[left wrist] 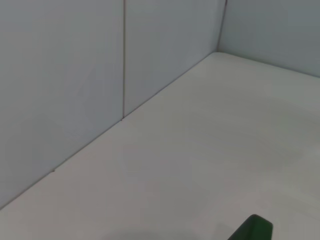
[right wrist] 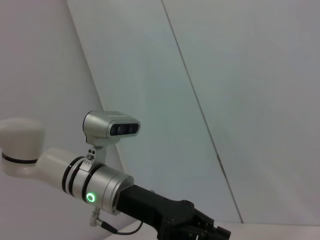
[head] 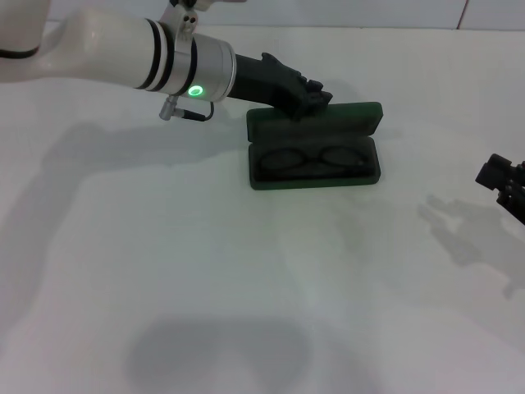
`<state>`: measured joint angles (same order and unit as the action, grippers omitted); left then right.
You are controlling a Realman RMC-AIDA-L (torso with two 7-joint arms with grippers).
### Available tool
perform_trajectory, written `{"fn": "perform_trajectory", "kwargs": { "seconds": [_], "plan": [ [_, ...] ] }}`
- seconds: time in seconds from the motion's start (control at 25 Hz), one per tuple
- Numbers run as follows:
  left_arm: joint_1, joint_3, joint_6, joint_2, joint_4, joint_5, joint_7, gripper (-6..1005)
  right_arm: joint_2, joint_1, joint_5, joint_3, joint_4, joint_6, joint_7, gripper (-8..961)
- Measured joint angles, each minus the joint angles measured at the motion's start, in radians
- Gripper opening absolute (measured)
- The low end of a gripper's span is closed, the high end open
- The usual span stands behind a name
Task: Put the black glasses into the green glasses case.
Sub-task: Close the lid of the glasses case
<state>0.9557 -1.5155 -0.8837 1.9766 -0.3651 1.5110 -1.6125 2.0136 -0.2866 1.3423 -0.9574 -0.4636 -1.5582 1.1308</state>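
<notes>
The green glasses case (head: 315, 179) lies open at the middle back of the white table, its lid (head: 328, 121) tilted up behind the tray. The black glasses (head: 314, 158) lie inside the tray, lenses side by side. My left gripper (head: 318, 98) reaches in from the left and sits at the lid's top edge, touching or just above it. A corner of the case shows in the left wrist view (left wrist: 252, 229). The left gripper also shows in the right wrist view (right wrist: 200, 227). My right gripper (head: 504, 185) is parked at the table's right edge, away from the case.
The white table (head: 246, 279) meets pale wall panels (left wrist: 75, 75) at the back. The left forearm (head: 123, 49) crosses the upper left of the head view, above the table. Nothing else stands on the table.
</notes>
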Motion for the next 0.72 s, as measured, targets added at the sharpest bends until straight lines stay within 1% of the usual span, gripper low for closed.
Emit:
{"fn": "perform_trajectory", "kwargs": {
  "seconds": [0.16, 0.44, 0.72],
  "plan": [
    [0.000, 0.000, 0.014, 0.005, 0.004, 0.009, -0.001, 204, 0.000, -0.005, 0.000, -0.002, 0.000, 0.009, 0.000, 181],
    [0.001, -0.006, -0.003, 0.013, 0.005, 0.024, -0.010, 202, 0.001, -0.007, 0.000, -0.002, 0.000, 0.032, 0.000, 181],
    [-0.001, -0.005, -0.081, 0.016, 0.006, 0.053, -0.018, 200, 0.000, -0.006, 0.000, 0.000, 0.000, 0.038, 0.000, 180]
  ]
}}
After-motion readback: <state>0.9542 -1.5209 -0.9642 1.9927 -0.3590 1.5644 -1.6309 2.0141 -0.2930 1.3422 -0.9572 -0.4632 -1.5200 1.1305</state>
